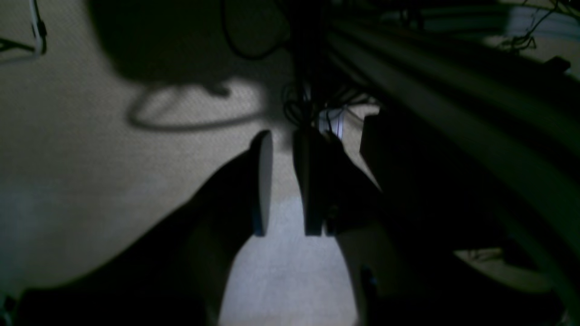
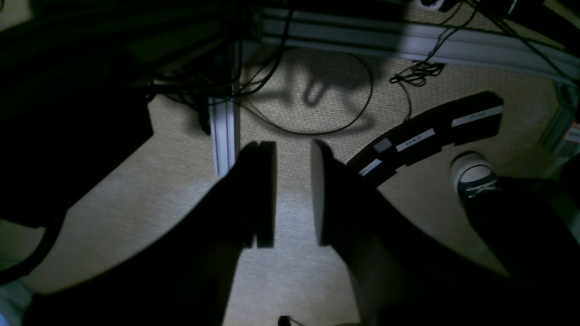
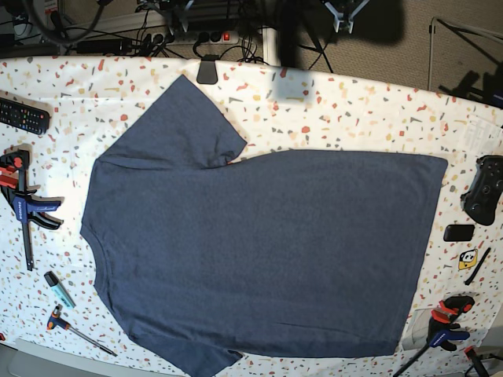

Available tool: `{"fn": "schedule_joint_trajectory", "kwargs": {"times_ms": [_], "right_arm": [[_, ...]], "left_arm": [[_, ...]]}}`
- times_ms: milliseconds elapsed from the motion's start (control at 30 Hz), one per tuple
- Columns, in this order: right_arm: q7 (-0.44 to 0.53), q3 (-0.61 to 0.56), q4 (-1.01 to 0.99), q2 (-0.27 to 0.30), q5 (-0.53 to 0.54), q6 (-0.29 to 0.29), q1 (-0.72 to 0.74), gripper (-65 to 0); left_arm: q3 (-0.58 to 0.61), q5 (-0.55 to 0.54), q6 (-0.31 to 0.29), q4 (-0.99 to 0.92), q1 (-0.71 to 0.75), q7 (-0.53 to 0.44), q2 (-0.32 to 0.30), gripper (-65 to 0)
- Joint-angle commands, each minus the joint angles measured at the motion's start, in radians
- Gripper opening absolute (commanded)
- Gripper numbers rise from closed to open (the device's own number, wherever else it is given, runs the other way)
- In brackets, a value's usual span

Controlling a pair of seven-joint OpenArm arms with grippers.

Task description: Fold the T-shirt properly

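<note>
The T-shirt (image 3: 267,243) lies flat on the speckled table (image 3: 354,118) in the base view, plain dark navy side up, collar to the left, hem to the right. One sleeve (image 3: 189,118) points to the back left; the other runs off the front edge. No lettering shows. The tips of both grippers show at the back edge of the base view. In the left wrist view my left gripper (image 1: 284,145) hangs open and empty over beige carpet. In the right wrist view my right gripper (image 2: 292,154) is also open and empty over carpet. The shirt shows in neither wrist view.
On the table: a remote (image 3: 23,116), clamps at the left (image 3: 27,208) and front right (image 3: 444,322), a highlighter (image 3: 59,288), a game controller (image 3: 483,188). On the floor: aluminium frame rails (image 2: 224,136), cables, a black power strip (image 2: 430,133), a shoe (image 2: 473,174).
</note>
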Motion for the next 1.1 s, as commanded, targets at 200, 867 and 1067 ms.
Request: {"fn": "schedule_joint_trajectory", "kwargs": {"times_ms": [200, 867, 1067], "right_arm": [[-0.001, -0.002, 0.003, 0.028, 0.008, 0.029, -0.006, -52.9], [0.005, -0.002, 0.003, 0.035, 0.008, 0.043, -0.019, -52.9], [0.005, -0.002, 0.003, 0.036, 0.077, 0.043, -0.022, -52.9]], "left_arm": [[0.001, 0.003, -0.001, 0.010, 0.000, 0.007, 0.002, -52.5], [0.001, 0.003, -0.001, 0.010, 0.001, -0.005, 0.002, -52.5], [0.001, 0.003, 0.000, 0.010, 0.002, -0.005, 0.002, -52.5]]}}
